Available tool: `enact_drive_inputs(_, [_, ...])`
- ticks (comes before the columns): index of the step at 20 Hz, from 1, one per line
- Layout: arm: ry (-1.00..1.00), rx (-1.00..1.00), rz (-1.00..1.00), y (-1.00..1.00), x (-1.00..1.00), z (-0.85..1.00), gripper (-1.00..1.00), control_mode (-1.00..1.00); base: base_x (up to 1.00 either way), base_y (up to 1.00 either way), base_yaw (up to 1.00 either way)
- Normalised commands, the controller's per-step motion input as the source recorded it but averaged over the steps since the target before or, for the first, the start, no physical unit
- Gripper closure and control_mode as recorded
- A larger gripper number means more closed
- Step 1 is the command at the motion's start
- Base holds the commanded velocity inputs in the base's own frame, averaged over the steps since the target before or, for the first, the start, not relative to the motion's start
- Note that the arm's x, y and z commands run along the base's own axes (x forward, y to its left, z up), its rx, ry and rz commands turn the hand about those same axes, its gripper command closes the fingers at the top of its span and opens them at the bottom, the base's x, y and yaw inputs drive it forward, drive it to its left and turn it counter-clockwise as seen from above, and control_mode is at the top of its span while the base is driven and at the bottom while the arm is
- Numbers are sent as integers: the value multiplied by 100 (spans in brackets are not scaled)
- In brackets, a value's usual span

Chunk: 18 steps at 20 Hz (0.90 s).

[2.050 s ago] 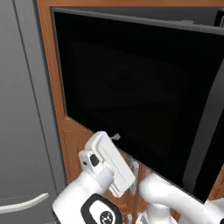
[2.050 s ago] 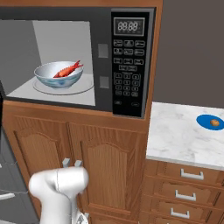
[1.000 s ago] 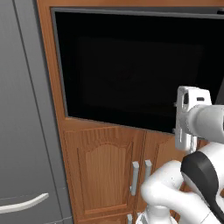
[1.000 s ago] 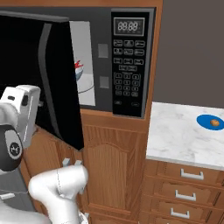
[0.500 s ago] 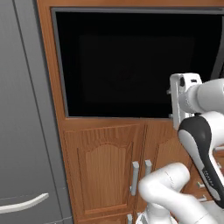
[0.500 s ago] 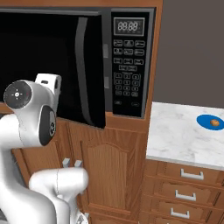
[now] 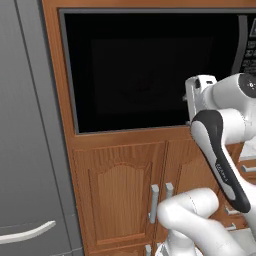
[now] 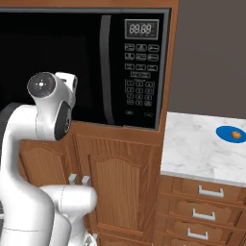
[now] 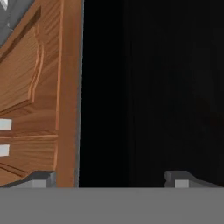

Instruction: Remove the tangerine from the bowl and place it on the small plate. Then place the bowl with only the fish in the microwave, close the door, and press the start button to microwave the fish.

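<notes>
The microwave has its black door shut flat against the front, with the curved handle beside the keypad. My gripper is open with nothing between its fingertips, right in front of the dark door glass. In the left base view my white hand sits close to the door's right part. The tangerine rests on the small plate on the counter at the right. Bowl and fish are hidden behind the shut door.
Brown wooden cabinet doors with metal handles sit under the microwave. A grey fridge front stands to the left. A marble counter over drawers lies to the right of the microwave.
The microwave door swung from half open to fully shut, hiding the bowl and fish. My arm followed it toward the microwave front. The gripper stayed open.
</notes>
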Motion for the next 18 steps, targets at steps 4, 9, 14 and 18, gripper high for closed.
enact_drive_inputs(4, [5, 0, 2, 0, 27, -18, -100, -100, 0, 0, 0])
enact_drive_inputs(9, [0, 0, 0, 2, 9, -26, -100, -100, 0, 0, 0])
enact_drive_inputs(14, [-20, 0, -1, -11, -95, -23, -100, -100, 0, 0, 0])
enact_drive_inputs(18, [-24, 8, -5, -81, -100, -4, -100, -100, 0, 0, 0])
